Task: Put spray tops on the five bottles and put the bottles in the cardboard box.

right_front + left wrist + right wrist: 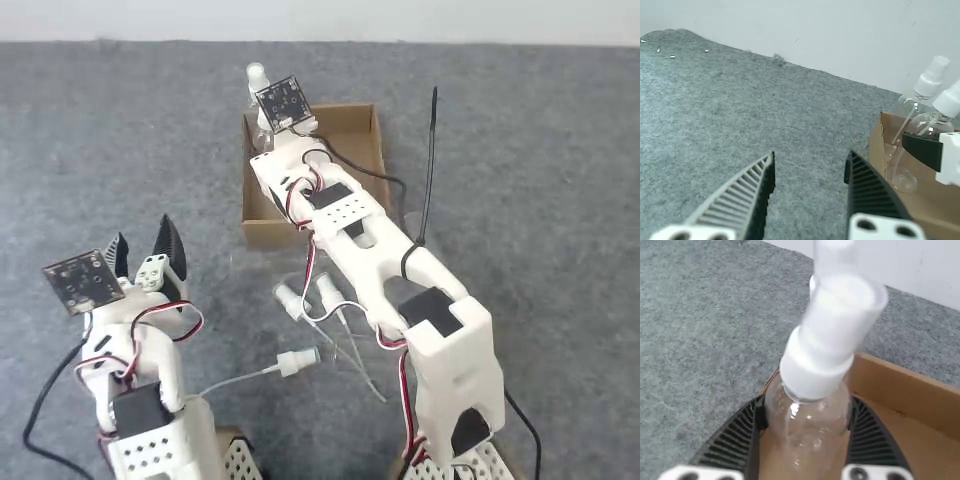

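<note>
My right gripper [802, 440] is shut on a clear bottle [805, 425] with a white spray top [832, 335], holding it upright over the far left corner of the cardboard box [362, 150]. In the high view that bottle's top [257, 76] is partly hidden beside the right wrist camera. In the left wrist view a second capped bottle [916, 97] stands in the box [876, 145] beside the held one [935, 122]. My left gripper [143, 232] stays open near the front left, with nothing between its fingers [811, 156]. Three loose spray tops [298, 360] with tubes lie between the arms.
Grey carpet covers the table. A thin black cable [430, 160] rises beside the box's right side. Two of the loose spray tops [290, 300] [328, 290] lie right against the right arm. A white wall runs along the far edge.
</note>
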Controlling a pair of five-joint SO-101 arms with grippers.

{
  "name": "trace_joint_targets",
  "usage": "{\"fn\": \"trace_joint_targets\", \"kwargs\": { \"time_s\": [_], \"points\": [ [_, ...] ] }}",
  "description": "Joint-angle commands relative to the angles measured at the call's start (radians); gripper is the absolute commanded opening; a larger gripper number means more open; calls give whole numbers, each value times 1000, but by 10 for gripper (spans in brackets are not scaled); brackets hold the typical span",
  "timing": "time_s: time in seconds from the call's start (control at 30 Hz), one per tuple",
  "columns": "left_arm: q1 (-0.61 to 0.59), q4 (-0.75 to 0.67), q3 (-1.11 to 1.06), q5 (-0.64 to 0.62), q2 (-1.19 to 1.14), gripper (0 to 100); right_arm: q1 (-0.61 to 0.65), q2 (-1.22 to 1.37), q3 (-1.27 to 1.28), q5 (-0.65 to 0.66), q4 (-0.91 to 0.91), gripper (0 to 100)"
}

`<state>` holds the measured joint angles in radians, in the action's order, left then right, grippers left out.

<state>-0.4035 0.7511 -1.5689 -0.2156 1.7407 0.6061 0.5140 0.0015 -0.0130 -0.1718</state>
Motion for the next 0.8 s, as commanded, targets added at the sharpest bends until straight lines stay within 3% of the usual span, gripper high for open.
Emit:
{"fn": "trace_joint_targets", "kwargs": {
  "time_s": [0.0, 0.63, 0.77],
  "points": [
    [0, -34, 13, -8, 15, 214, 31, -22, -38, -3, 13, 104],
    [0, -34, 13, -8, 15, 214, 59, -15, -43, -3, -13, 112],
    [0, -34, 13, -8, 15, 214, 64, -10, -43, -3, -19, 218]
  ]
}}
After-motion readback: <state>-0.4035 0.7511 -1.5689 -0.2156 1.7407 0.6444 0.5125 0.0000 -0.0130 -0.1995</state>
